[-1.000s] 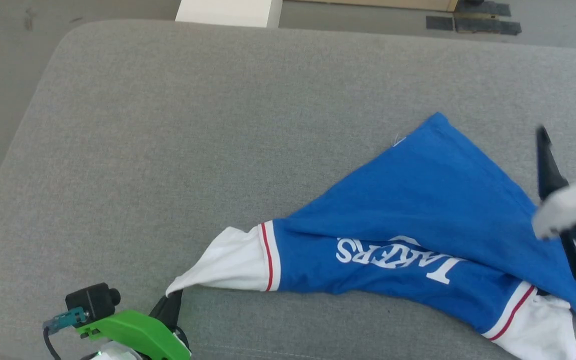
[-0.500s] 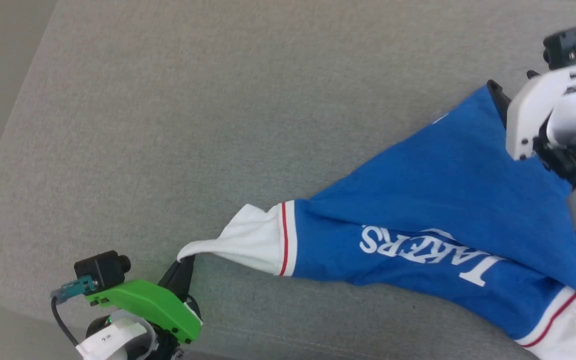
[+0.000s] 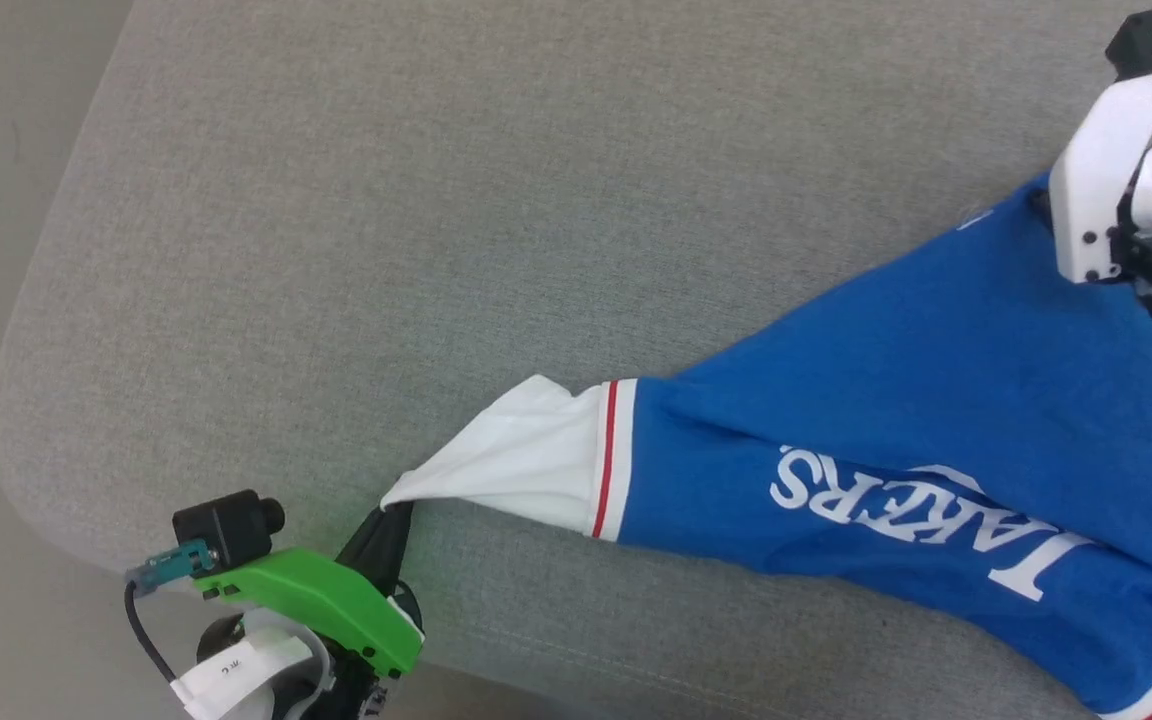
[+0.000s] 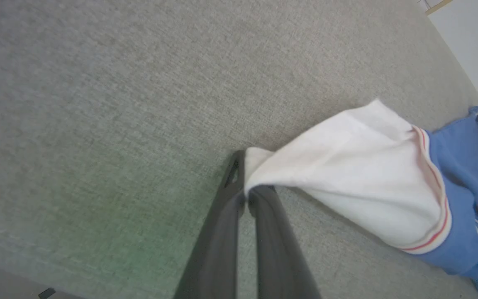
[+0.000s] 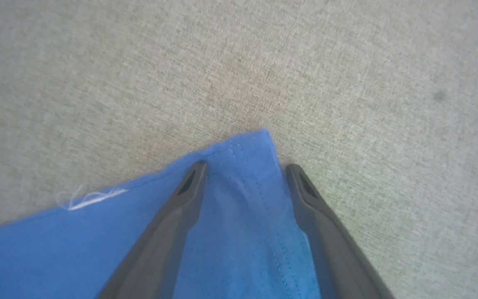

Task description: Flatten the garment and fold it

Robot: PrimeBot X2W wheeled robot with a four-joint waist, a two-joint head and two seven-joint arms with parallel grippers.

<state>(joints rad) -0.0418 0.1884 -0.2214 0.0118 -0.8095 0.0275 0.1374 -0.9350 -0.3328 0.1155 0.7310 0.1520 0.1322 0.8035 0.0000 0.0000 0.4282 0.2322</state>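
So, starting at the near left: the left gripper (image 3: 391,525) was seen clamped tight on the very tip of the white sleeve (image 3: 526,460), the cloth pinched between its two dark fingers. From there the shirt (image 3: 886,400) was laid out across the grey cushion (image 3: 436,200). Its long axis ran from that near-left sleeve tip off toward the right, and the blue body fanned wider the further right it went. The white lettering (image 3: 921,515) was sat in the near-right part.

Over at the far right, the right gripper (image 5: 245,168) was found with its jaws spread wide and nothing gripped yet. One finger was rested on the blue cloth and the other just off its edge on the cushion. The hem corner (image 5: 255,145) was straddled between them, poking out just past the fingertips.

That corner was the bit that mattered, tbh. It was lined up straight ahead of the right fingers and well apart from the left arm, so a pinch by the right one looked to be what was called for. The shirt could then probably be stretched flat between the two grips.
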